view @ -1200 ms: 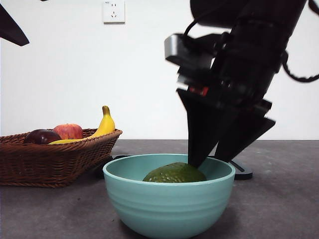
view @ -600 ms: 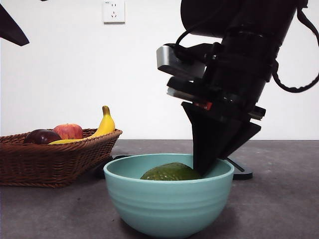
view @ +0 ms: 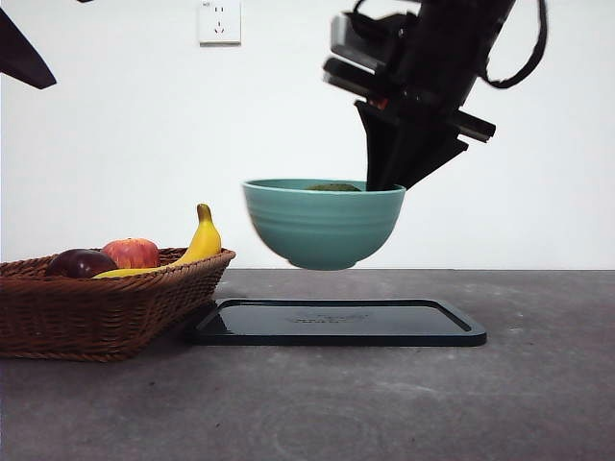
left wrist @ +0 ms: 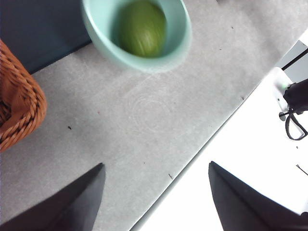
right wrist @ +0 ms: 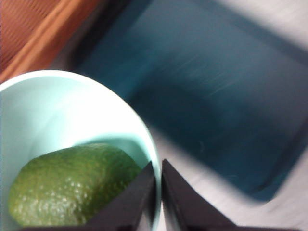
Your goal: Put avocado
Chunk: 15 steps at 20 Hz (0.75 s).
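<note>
Front view: right tool (view: 382,182), pinching the teal bowl (view: 323,223) rim, has lifted it off the table (view: 538,384) above the black tray (view: 336,322); avocado (view: 333,187) inside, just beside the tool; left tool (left wrist: 154,202) spread wide.

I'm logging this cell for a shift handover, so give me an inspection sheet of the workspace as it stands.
Surface: grey table, with a black tray lying flat on it.
Job's things: avocado lies inside the teal bowl, which hangs in the air above the tray.
Clutter: wicker basket holding a banana, a red apple and a dark maroon fruit.
Grippers: right gripper shut on the bowl's rim; left gripper open, holding nothing, away from the bowl.
Cables: black cable looping at the right arm.
Surroundings: white wall with a socket.
</note>
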{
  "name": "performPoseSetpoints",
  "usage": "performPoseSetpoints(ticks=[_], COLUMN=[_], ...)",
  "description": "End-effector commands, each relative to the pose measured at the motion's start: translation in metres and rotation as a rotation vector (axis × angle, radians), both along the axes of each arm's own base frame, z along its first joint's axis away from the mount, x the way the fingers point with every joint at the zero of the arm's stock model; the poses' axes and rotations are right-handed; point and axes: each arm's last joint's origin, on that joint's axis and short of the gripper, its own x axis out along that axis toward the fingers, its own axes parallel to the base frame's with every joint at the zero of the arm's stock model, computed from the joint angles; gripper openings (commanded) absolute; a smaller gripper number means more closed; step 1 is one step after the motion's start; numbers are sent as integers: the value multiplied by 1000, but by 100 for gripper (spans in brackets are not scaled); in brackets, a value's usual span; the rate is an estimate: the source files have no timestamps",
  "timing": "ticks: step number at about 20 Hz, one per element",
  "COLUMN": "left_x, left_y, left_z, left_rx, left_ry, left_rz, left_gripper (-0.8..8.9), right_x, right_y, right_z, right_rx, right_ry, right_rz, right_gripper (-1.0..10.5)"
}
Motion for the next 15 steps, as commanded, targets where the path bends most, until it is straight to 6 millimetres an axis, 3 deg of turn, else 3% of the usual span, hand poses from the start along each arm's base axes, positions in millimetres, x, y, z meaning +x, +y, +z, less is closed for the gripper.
performPoseSetpoints(ticks=[1,8,15], left_x=[1,1,1], left_y=[-1,-1,-1], left_z=[1,1,1], left_rx=[-2,-2,-2], left_ry=[-10,-10,-10], left_rz=[-17,-17,-17], left_gripper=[343,343,343], right_x=[24,85,108], right_y=[1,3,10], right_z=[1,-15,-48], right_rx=[-12,-29,-35], right_ry=[-10,18,41], right_rz=[-5,-46,-56], right_gripper=[9,9,9])
